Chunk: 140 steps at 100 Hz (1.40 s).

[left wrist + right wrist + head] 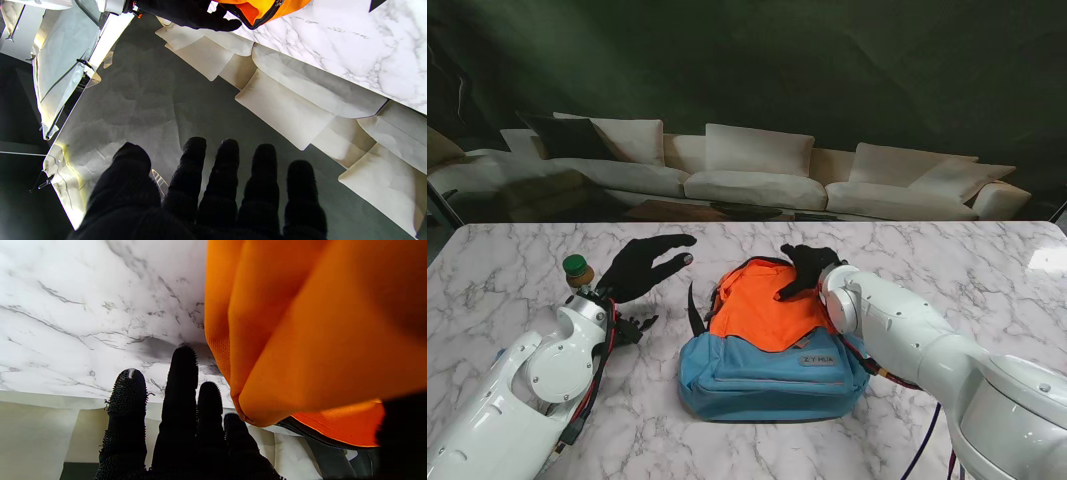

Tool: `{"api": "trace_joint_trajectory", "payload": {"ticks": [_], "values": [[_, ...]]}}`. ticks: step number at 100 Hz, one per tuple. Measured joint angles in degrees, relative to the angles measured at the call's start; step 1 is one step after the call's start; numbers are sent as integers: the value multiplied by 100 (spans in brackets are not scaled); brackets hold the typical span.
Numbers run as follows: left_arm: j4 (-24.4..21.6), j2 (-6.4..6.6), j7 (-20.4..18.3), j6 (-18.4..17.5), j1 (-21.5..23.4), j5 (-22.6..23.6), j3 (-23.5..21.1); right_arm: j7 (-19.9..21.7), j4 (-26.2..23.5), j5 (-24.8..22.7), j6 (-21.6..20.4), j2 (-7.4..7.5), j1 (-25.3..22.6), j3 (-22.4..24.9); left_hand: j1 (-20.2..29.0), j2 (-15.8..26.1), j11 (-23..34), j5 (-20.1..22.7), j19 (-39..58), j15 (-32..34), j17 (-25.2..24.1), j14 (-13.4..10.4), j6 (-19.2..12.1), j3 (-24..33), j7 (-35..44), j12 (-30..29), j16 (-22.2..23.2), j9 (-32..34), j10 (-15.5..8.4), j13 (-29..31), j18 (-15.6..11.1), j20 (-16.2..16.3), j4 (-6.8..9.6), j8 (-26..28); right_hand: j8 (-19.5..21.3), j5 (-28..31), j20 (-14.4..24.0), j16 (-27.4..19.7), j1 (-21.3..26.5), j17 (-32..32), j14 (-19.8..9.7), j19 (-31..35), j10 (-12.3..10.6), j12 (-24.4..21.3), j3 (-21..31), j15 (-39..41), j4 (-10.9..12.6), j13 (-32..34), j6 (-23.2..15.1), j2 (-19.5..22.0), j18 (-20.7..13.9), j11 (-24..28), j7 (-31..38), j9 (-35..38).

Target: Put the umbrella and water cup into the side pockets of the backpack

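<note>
The backpack (767,345), orange on its far half and blue on its near half, lies flat mid-table. My right hand (807,268) rests at its far top edge with fingers stretched out and apart. In the right wrist view the orange fabric (317,323) bulges between the fingers (180,386) and the thumb, and nothing is gripped. My left hand (645,265) hovers open above the table, left of the backpack. The water cup (577,270), with a green cap, stands beside my left wrist. I cannot make out the umbrella.
The marble table (987,270) stretches wide on both sides of the backpack. A black strap (693,312) trails off the backpack's left side. A white sofa (747,175) stands beyond the table's far edge. The left wrist view shows my left hand (206,193) spread.
</note>
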Motion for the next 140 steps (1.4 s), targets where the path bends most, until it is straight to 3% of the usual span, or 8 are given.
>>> {"api": "trace_joint_trajectory", "payload": {"ticks": [24,30,38,47,68,77,106,140], "values": [[6,0,4,-5,0,1,-1,-432,630,119,-281,-313,58,-151,0,0,0,0,0,0,0,16,0,0,0,1,0,0,0,0,0,0,0,0,-234,529,7,613,644,313,-447,305,-867,1604,-563,1663,-68,837,-285,-55,-41,1454,2485,1496],[8,0,3,-6,-1,2,2,-493,737,169,-326,-372,70,-155,0,0,0,0,0,0,0,16,0,0,0,1,0,0,0,0,0,0,0,0,-245,970,7,651,688,447,-511,388,-971,1867,-122,1951,-399,1145,-557,-173,1,1592,3067,1993],[16,1,0,-8,-5,2,9,-660,910,255,-401,-480,79,-130,0,0,0,0,0,0,-1,16,0,0,0,1,0,0,0,0,0,0,0,0,-143,1774,7,652,694,659,-563,548,-1051,2018,926,2269,-837,1593,-1031,-450,4,1731,3786,2772],[27,2,-1,-12,-10,2,12,-812,1073,340,-472,-592,70,-32,0,0,0,0,0,0,-3,16,0,0,0,1,0,0,0,0,1,0,0,0,-728,2370,7,652,1058,841,-555,713,-1103,2112,1268,2521,-1265,2019,-1558,-566,12,1824,4751,3482],[34,1,12,-23,-13,10,13,-974,1075,431,-731,-607,5,168,0,0,0,0,0,0,-7,25,1,0,0,1,0,0,0,0,1,0,0,0,-726,3200,7,652,1480,1248,-335,965,-953,2191,1481,2721,-1312,2611,-1853,-441,12,1850,5075,4334],[37,1,22,-24,-13,18,13,-1022,707,312,-730,-451,-114,371,0,0,0,0,0,0,-8,25,1,0,0,1,1,0,0,0,1,0,0,0,-534,3373,-2,652,1641,1405,-234,1051,-860,2192,1552,2723,-1311,2813,-1869,-439,12,1850,5083,4537],[45,-2,63,-34,-14,47,7,-898,-1640,-483,-469,456,-1008,1769,0,0,0,0,0,0,-8,25,1,0,0,3,1,0,0,0,2,0,0,0,-232,3504,-67,656,1705,1618,-187,1144,-820,2191,1608,2797,-1288,3030,-2286,-343,-56,1838,5222,4770],[63,-3,70,-55,-22,50,4,-720,-3247,-1135,-690,870,-1887,3184,0,0,57,0,0,0,-8,38,1,0,0,5,4,0,0,0,2,0,0,0,-104,3713,-188,716,1905,1793,-95,1193,-712,2187,1618,2801,-1260,3177,-2293,-342,-62,1790,5222,4948]]}}
